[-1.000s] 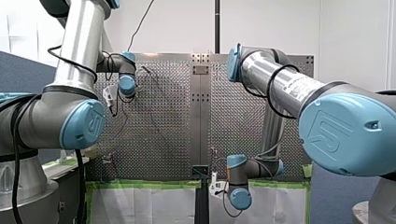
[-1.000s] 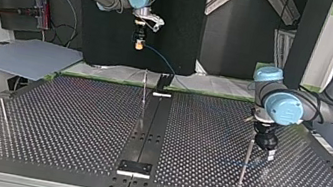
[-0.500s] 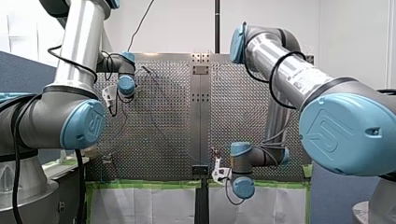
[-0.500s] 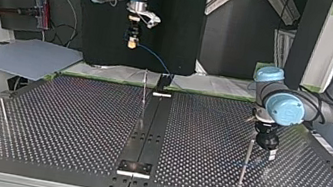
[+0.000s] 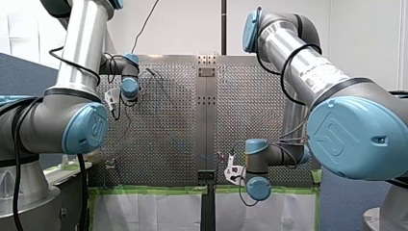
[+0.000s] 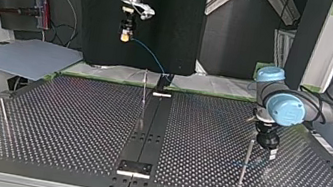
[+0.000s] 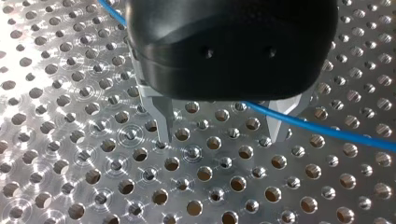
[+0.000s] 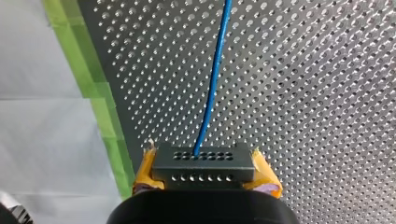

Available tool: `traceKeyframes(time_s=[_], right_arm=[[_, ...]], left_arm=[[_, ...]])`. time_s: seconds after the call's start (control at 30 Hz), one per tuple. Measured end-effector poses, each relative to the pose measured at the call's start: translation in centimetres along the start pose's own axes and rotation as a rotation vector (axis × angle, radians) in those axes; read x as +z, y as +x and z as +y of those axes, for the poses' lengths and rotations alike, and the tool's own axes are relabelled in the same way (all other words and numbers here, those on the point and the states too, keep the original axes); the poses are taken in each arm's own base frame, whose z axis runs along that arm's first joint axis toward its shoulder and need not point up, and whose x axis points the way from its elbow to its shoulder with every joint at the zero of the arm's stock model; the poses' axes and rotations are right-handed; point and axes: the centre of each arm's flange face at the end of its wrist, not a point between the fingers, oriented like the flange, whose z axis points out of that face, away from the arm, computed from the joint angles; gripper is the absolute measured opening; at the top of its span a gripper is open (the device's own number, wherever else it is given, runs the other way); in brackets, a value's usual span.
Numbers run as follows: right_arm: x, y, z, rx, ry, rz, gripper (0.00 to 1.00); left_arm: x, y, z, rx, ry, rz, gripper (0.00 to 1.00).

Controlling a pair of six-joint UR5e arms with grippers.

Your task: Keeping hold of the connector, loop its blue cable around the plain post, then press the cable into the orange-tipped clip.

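Observation:
My right gripper is shut, its yellow pads clamped on a black connector. A blue cable runs from the connector out over the perforated plate. In the top view this gripper hangs high beyond the table's far edge, and the cable slopes down toward the black block. My left gripper is open just above the plate, and the blue cable passes between its metal fingers. In the top view it stands close beside a thin upright post.
Two more thin posts rise from the plate, one near the central black strip and one at the top view's left. Green tape and white sheet border the plate's edge. A grey board lies beyond the far left corner.
My right arm has lifted the connector higher and toward the top view's left, drawing the cable out. My left arm has not moved.

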Motion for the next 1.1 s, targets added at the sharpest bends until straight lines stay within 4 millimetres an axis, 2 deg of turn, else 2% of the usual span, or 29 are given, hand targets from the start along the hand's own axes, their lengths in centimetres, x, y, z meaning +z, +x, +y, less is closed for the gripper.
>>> traceKeyframes(time_s=[0.23, 0.6, 0.83, 1.1], right_arm=[[-0.4, -0.1, 0.5, 0.000, 0.020, -0.005, 0.00], [1.1, 0.6, 1.0, 0.049, 0.072, 0.047, 0.00], [1.3, 0.5, 0.8, 0.048, 0.117, 0.046, 0.00], [1.1, -1.2, 1.6, 0.062, 0.112, 0.037, 0.00]], left_arm=[[0.0, 0.0, 0.2, 0.001, -0.004, 0.004, 1.00], [0.0, 0.1, -0.3, -0.056, 0.047, 0.021, 1.00], [0.0, 0.2, -0.7, -0.121, 0.075, 0.030, 1.00], [0.0, 0.2, -0.8, -0.138, 0.078, 0.028, 1.00]])
